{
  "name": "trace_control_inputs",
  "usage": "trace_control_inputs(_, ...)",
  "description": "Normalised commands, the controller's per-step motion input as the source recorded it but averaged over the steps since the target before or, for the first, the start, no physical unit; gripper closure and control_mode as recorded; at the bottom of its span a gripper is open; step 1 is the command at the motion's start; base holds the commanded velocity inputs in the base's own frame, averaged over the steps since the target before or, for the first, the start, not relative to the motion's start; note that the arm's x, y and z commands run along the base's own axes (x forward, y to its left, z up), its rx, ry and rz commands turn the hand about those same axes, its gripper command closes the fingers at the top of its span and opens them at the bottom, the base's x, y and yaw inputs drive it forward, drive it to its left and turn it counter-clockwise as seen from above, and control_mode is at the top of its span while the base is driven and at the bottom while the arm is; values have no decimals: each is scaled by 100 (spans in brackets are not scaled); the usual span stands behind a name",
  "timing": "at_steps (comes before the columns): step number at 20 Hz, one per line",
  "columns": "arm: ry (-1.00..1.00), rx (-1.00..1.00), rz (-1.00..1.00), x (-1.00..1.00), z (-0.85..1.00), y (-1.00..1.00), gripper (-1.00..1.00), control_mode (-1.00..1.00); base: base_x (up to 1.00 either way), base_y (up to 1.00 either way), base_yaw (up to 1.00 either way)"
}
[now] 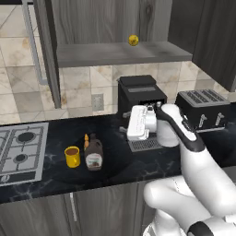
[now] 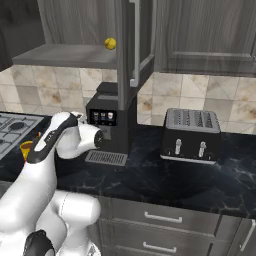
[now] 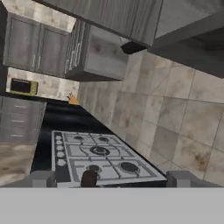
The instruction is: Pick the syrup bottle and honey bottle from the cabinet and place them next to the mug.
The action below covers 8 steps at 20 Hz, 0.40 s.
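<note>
Tool (image 1: pixel 123 123) sits above the black worktop (image 1: pixel 115 166) in front of the coffee machine (image 1: pixel 139 94), pointing left toward the stove; in the hand view its two grey fingertips (image 3: pixel 41 178) stand wide apart with nothing between them, so it is released and empty. Beyond those tips the hand view looks along the stove (image 3: pixel 98 155), and the black cap of the syrup bottle (image 3: pixel 89 177) shows low between them. On the worktop to the left of the tool, the syrup bottle (image 1: pixel 94 154) stands upright, with the honey bottle (image 1: pixel 86 141) upright just behind its left shoulder, close enough that I cannot tell whether they touch. The mug (image 1: pixel 72 156) stands just beside both, on their left, between them and the stove (image 1: pixel 20 147). A drip tray (image 1: pixel 145 144) lies under the arm at the machine's foot. A black toaster (image 1: pixel 203 108) stands to the right, well apart. Overhead, the cabinet (image 1: pixel 122 53) hangs open; on its grey shelf board rests a small yellow ball (image 1: pixel 133 40).
</note>
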Motion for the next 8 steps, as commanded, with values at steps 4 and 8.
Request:
trace_control_inputs(4,14,1,-32,-51,56,-43,-100,-100,0,0,0)
trace_control_inputs(8,13,-7,-39,-38,8,-28,-100,-100,0,0,0)
